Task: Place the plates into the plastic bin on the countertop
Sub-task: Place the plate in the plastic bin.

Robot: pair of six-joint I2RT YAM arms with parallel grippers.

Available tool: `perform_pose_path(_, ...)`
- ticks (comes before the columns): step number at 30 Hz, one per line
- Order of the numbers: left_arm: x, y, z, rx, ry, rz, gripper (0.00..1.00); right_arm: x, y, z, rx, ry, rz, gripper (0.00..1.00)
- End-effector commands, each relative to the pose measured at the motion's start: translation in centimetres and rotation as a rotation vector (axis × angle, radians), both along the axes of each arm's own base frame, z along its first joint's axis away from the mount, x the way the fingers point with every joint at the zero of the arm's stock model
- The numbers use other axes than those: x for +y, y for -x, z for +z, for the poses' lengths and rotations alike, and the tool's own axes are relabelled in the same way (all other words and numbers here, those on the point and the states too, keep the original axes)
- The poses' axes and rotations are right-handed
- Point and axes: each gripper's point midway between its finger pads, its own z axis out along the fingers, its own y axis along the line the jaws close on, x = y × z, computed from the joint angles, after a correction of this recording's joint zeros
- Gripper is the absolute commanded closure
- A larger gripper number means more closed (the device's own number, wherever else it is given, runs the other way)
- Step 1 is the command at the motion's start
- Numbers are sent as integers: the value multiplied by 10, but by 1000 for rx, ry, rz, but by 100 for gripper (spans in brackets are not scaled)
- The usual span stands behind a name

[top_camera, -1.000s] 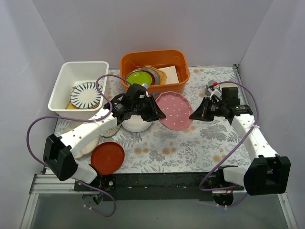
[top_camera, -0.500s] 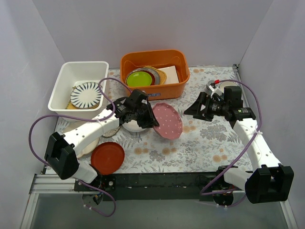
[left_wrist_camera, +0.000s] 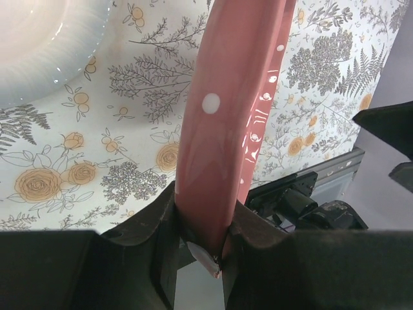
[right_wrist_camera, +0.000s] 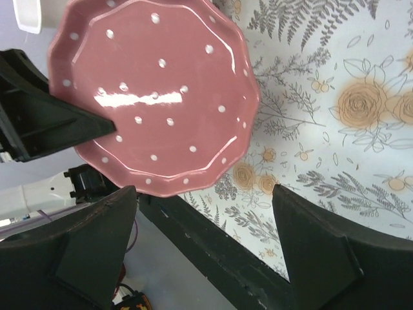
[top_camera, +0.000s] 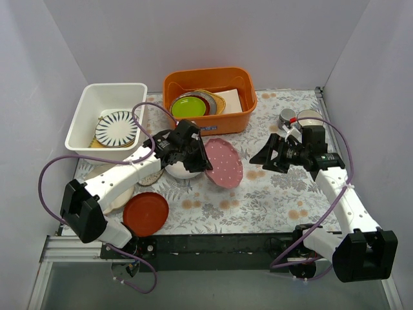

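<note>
My left gripper (top_camera: 205, 159) is shut on the rim of the pink scalloped plate (top_camera: 224, 163) and holds it tilted on edge above the countertop (top_camera: 258, 194). The left wrist view shows the pink plate (left_wrist_camera: 219, 116) pinched edge-on in the left gripper (left_wrist_camera: 205, 226). My right gripper (top_camera: 263, 157) stands open and empty, apart from the plate's right side; in its wrist view the pink plate (right_wrist_camera: 155, 97) faces the right gripper (right_wrist_camera: 203, 213). The white plastic bin (top_camera: 76, 123) at the back left holds blue-striped plates (top_camera: 116, 128). A red-orange plate (top_camera: 146, 214) lies front left.
A white plate (top_camera: 184, 171) sits under my left wrist, with a speckled plate (top_camera: 151, 176) and a cream plate (top_camera: 115, 197) beside the left arm. The orange tub (top_camera: 208, 119) at the back holds a lime-green plate (top_camera: 188, 106). Two cups (top_camera: 287, 118) stand back right.
The right gripper opened, let go of the pink plate's rim and stayed about where it was. The left gripper kept the plate, tipped it more on edge and shifted it slightly left.
</note>
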Motion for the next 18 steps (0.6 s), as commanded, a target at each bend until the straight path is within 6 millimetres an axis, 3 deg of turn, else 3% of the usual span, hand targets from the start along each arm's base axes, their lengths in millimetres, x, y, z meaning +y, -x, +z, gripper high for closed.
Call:
perform_pose_path(1, -12, -23, 88, -209, 157, 4, 100, -3, 9, -4, -3, 23, -1, 7)
perform_pose_path(10, 8, -57, 130, -265, 190, 27, 100, -12, 22, -20, 18, 95, 14, 7)
perform_pose_path(18, 75, -94, 162, -330, 190, 125, 100, -16, 36, -38, 67, 117, 23, 7)
